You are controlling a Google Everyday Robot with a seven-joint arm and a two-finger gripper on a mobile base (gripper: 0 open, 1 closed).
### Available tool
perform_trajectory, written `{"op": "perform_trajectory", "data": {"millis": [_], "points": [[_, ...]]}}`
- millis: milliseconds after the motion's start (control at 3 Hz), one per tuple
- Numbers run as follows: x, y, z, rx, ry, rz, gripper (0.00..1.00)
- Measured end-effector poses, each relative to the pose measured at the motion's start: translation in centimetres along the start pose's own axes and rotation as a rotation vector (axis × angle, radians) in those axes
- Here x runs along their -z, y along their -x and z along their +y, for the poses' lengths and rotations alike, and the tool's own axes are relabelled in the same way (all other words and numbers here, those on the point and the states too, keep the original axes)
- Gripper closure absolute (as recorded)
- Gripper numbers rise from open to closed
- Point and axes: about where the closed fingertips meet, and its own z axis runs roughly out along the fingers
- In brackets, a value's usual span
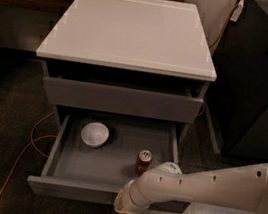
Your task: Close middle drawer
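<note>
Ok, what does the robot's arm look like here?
The arm is a smooth off-white tube with small dark dots along it, ending in a rounded bulbous joint. No cables or sleeve show. The claw, cream-coloured, sits at the middle drawer front.
</note>
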Motion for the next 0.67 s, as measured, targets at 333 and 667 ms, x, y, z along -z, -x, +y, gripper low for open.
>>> {"op": "perform_trajectory", "data": {"millis": [333,667], "points": [[-0.7,-1.0,-0.4,-0.012,-0.023,0.031,1.00],[-0.8,-2.1,-1.6,-0.059,-0.066,0.054,1.00]]}}
